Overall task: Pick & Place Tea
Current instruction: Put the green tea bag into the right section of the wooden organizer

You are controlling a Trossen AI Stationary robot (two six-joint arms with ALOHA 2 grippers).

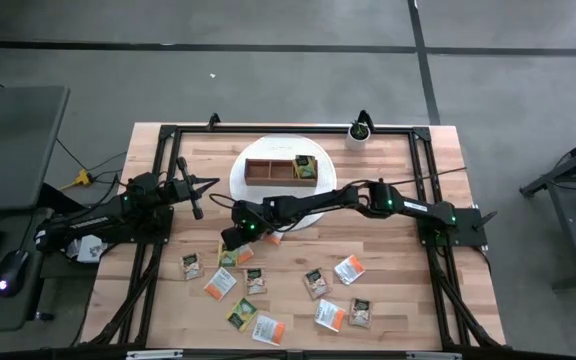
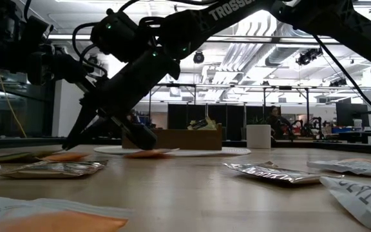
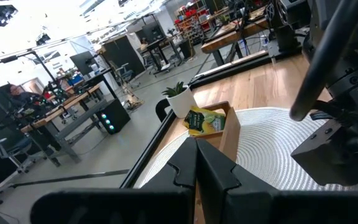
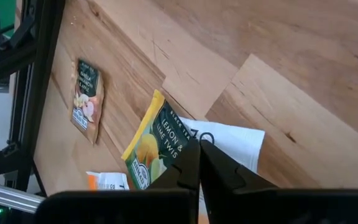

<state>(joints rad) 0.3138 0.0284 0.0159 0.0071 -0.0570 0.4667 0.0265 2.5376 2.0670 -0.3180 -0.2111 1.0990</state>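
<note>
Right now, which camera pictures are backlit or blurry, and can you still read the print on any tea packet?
Low view: bright ceiling lights behind turn the dark right arm into a silhouette, and the nearest flat paper sachets are out of focus. Right wrist view: evenly lit and sharp; the green-yellow square sachet at the right hand reads "Lemon". High view: even light, print too small to read.

A green-yellow sachet at lower centre of the right wrist view reads "LEMON & LIME TWIS"; the arm along the top of the low view bears white letters "TROSSEN", cut off.
</note>
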